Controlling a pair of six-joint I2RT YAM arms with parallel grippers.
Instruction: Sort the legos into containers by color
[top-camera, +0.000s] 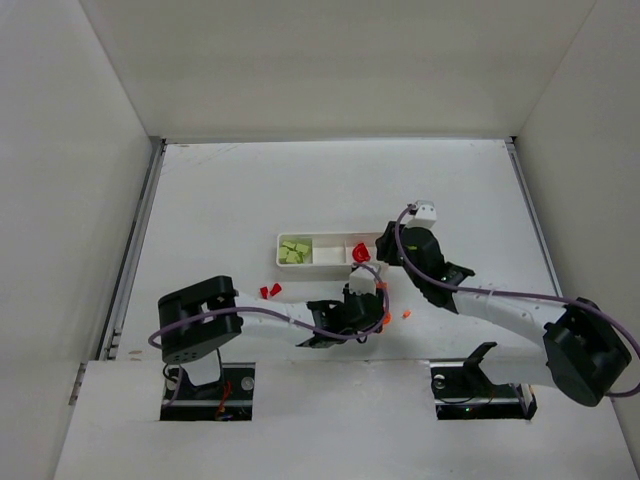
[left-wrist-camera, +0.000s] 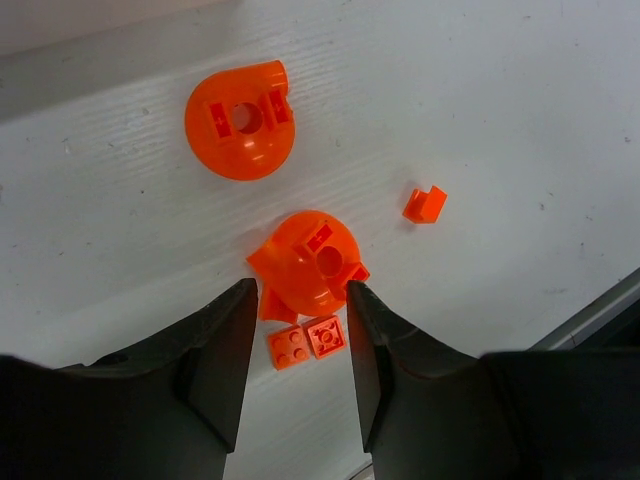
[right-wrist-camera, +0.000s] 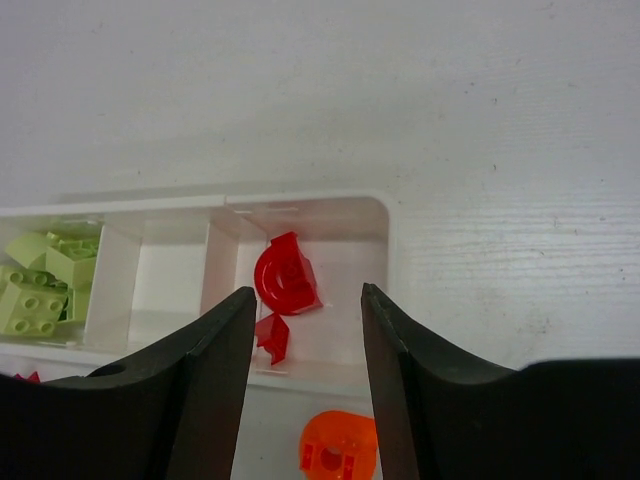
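Right claw (right-wrist-camera: 305, 293) gapes over tray's (right-wrist-camera: 386, 218) red legos (right-wrist-camera: 285, 276), green legos (right-wrist-camera: 38, 288) opposite.

Matt white table top (top-camera: 250, 190), finely ribbed and flecked with small dark specks up close. Boxed in by plain white panels: back wall (top-camera: 330, 60), left wall (top-camera: 60, 200), right wall (top-camera: 600, 150). Grey metal rails (top-camera: 135, 250) along the left and right table edges. At the near edge, a separate white board (top-camera: 340, 425) spanning the width. Lit softly and evenly, shadows faint
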